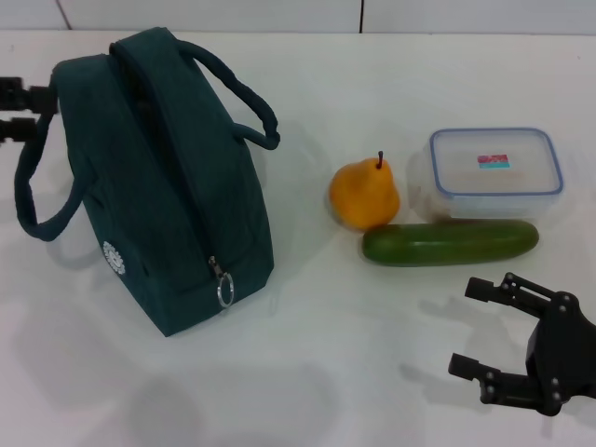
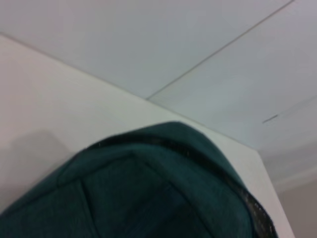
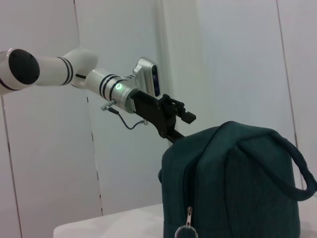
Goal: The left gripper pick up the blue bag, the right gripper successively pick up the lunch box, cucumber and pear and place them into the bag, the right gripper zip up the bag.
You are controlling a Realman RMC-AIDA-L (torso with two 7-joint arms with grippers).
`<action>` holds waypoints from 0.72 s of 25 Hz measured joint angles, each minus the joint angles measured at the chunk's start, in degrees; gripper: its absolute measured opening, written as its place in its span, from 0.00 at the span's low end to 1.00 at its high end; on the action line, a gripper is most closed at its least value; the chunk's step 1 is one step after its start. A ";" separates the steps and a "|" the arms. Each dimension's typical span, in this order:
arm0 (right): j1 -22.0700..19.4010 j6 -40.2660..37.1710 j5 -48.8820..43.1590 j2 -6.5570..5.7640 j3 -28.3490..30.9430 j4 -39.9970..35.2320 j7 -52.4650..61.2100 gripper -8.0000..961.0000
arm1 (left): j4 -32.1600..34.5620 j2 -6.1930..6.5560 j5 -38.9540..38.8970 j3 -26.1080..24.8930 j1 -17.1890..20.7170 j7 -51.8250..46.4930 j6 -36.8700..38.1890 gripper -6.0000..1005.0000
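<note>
The blue bag point(image 1: 158, 186) stands on the white table at the left, unzipped, its ring pull point(image 1: 224, 291) at the near end. It also shows in the left wrist view point(image 2: 148, 193) and the right wrist view point(image 3: 233, 183). My left gripper point(image 1: 33, 110) is open at the bag's far left upper end, beside a handle loop; it also shows in the right wrist view point(image 3: 176, 124). The pear point(image 1: 365, 194), the cucumber point(image 1: 450, 242) and the lunch box point(image 1: 495, 172) lie together at the right. My right gripper point(image 1: 470, 328) is open and empty, near the front right, just in front of the cucumber.
The table's far edge meets a pale wall point(image 1: 326, 14). The bag's two handles point(image 1: 251, 102) hang out to either side.
</note>
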 joint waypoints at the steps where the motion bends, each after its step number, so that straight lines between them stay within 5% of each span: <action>1: 0.00 0.06 0.01 0.00 0.00 -0.01 0.00 0.88 | -0.28 -0.27 0.58 0.11 -0.35 -0.07 -0.02 0.67; 18: 0.00 0.34 0.01 0.00 0.00 0.10 -0.09 0.88 | -0.62 -2.91 8.15 2.47 -5.95 -0.76 -2.04 0.63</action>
